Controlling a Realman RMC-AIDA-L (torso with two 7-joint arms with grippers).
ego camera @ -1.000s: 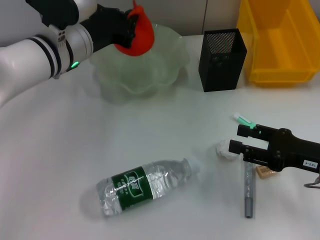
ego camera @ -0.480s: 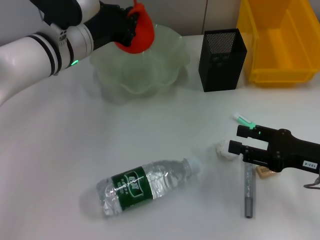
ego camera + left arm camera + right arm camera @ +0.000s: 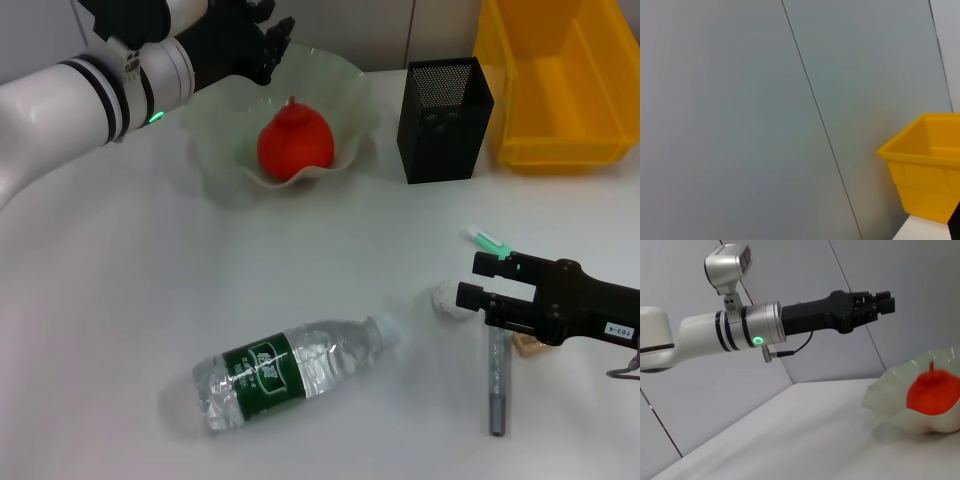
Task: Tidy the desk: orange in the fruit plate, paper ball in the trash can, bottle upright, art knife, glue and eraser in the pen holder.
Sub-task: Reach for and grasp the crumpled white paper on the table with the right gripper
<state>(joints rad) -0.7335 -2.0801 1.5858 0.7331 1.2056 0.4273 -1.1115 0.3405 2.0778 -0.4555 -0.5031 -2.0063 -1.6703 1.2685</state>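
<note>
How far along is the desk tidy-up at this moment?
Done: the orange sits in the fruit plate, with the empty left gripper above the plate's rim. In hand: nothing; the right gripper is open beside the paper ball. Left: paper ball to the trash can, the bottle lies flat, and the art knife, glue and eraser go in the pen holder.

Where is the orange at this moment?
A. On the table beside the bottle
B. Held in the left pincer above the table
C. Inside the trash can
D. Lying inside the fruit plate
D. The orange lies inside the fruit plate, and the left pincer is above the plate's far rim, holding nothing.
</note>
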